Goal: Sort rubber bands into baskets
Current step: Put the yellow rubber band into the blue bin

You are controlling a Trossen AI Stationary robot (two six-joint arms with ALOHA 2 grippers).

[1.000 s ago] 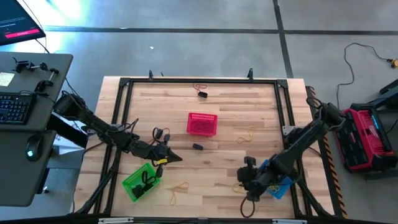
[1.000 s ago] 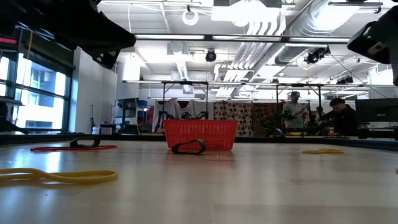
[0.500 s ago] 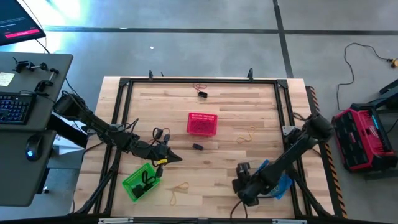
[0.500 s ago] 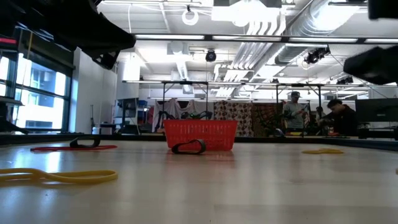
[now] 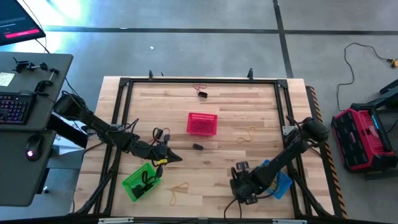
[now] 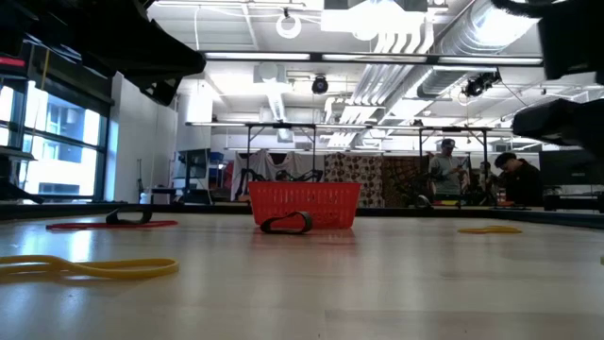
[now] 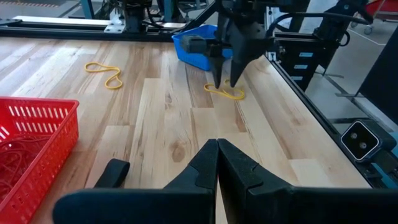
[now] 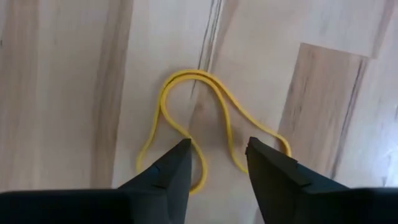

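Left gripper [image 5: 176,158] hangs over the near-left table [image 5: 230,112], fingers pressed together on nothing, just beyond the green basket's far-right corner. A yellow band [image 5: 178,189] lies just right of that basket. Red basket [image 5: 202,124] sits mid-table, a black band [image 5: 198,147] just in front. Near right, the right gripper [image 8: 216,163] points down, fingers apart, straddling a yellow rubber band [image 8: 205,118] beside the blue basket [image 5: 278,182].

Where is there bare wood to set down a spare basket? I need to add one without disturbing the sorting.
Bare wood lies between the red basket and the table's left rail, and along the far edge right of the dark bands. The near side is crowded: green basket, yellow bands, blue basket, and the right end effector open over a yellow band.
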